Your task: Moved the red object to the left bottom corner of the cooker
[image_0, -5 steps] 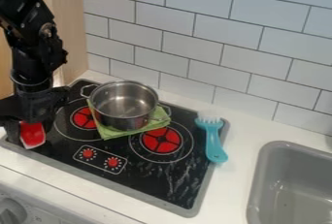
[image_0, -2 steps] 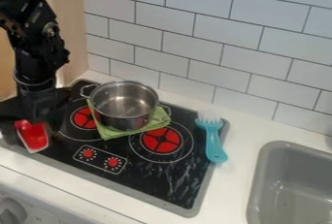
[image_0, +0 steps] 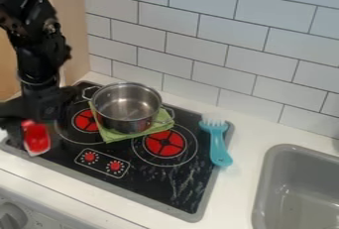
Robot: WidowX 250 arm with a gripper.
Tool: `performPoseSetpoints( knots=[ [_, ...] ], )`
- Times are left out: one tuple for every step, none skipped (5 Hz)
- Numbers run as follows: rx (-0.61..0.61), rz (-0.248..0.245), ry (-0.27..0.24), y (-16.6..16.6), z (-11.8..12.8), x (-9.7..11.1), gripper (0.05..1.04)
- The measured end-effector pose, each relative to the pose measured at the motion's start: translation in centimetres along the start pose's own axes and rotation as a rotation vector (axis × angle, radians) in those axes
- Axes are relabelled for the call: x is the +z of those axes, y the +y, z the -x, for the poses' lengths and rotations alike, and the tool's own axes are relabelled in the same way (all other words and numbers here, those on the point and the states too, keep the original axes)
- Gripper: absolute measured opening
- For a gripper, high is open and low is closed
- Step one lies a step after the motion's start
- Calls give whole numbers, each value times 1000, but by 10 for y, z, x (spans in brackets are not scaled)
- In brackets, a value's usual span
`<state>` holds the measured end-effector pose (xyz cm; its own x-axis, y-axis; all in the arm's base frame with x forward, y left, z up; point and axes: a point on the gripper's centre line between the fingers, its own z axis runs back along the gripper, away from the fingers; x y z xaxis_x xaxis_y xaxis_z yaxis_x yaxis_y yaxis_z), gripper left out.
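Note:
At the left of the view the black gripper (image_0: 31,131) hangs low over the left bottom corner of the black cooker (image_0: 155,181). It is shut on the red object (image_0: 37,139), which has a pale lower edge and stands tilted between the fingers. The object's upper part is partly hidden by the gripper. Whether its lower edge touches the cooker, I cannot tell.
A metal pot (image_0: 127,108) stands on a green cloth (image_0: 112,135) over the cooker's back part. A turquoise brush (image_0: 218,143) lies across the cooker's right edge. The grey sink (image_0: 295,188) is at the right, with a tiled wall behind.
Compared with a second ago, the gripper and the red object have shifted slightly to the right, and the object's lower edge sits a little lower in the view. The pot and brush have not moved.

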<state>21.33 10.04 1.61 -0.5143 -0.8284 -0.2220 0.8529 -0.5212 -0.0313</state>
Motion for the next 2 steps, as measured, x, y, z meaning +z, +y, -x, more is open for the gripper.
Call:
performPoseSetpoints(
  knots=[
    [12,-80,40,4,10,16,999],
    [-3,-157,90,7,17,37,999]
  ],
)
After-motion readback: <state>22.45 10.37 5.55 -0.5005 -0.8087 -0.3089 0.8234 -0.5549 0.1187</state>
